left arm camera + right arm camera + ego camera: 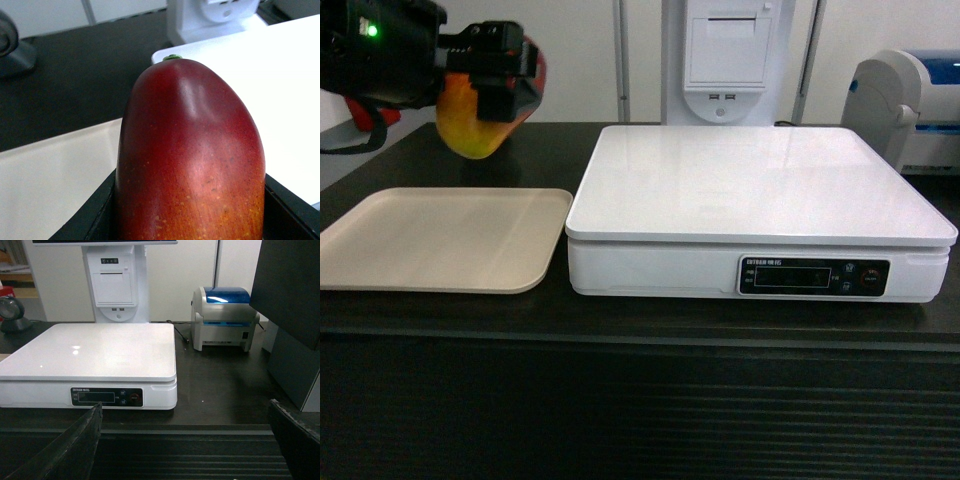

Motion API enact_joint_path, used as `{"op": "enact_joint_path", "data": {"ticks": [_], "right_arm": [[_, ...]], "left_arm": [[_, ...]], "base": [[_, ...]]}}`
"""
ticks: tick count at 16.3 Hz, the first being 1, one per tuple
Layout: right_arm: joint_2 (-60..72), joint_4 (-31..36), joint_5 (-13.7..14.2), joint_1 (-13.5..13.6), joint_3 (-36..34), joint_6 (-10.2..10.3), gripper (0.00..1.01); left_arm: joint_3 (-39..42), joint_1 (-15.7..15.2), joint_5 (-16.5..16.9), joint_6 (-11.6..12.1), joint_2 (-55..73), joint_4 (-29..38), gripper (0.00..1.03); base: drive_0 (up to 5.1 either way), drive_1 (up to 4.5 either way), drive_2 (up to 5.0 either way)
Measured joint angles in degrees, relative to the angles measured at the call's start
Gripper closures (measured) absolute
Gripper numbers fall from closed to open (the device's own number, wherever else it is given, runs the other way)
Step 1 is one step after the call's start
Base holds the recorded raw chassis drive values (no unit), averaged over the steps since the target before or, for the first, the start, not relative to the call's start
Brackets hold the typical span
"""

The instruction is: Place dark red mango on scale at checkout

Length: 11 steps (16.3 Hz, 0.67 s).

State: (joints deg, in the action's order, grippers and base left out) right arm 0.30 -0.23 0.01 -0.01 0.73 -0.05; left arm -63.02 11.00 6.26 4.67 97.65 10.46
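Note:
My left gripper (500, 72) is shut on the dark red mango (468, 128) and holds it in the air above the far left of the checkout (640, 410), behind the tray and left of the scale (760, 190). In the left wrist view the mango (190, 150) fills the frame, red on top and orange lower down, with black fingers (92, 212) pressed on both sides. The white scale (95, 350) has a bare top plate. My right gripper (182, 442) is open and low in front of the counter's ribbed panel, with nothing between its fingers.
A beige tray (440, 240) lies on the counter left of the scale. Behind the scale stands a white terminal post with a printer (115, 280). A blue-topped label printer (225, 317) sits at the right rear, and a scanner (10, 312) at the left rear.

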Motion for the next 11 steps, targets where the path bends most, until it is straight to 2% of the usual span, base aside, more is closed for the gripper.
{"op": "enact_joint_path", "data": {"ticks": [4, 8, 11], "right_arm": [[0.0, 0.0, 0.0, 0.0, 0.0, 0.0, 0.03], [0.0, 0.0, 0.0, 0.0, 0.0, 0.0, 0.03], [0.0, 0.0, 0.0, 0.0, 0.0, 0.0, 0.03]], "left_arm": [[-1.7, 6.7, 0.5, -0.1, 1.7, -0.8, 0.37], [-10.9, 11.4, 1.2, -0.1, 9.1, -3.6, 0.37], [-18.5, 13.8, 1.5, -0.1, 15.6, -7.2, 0.37]], "base": [[0.0, 0.0, 0.0], [0.0, 0.0, 0.0], [0.0, 0.0, 0.0]]}}
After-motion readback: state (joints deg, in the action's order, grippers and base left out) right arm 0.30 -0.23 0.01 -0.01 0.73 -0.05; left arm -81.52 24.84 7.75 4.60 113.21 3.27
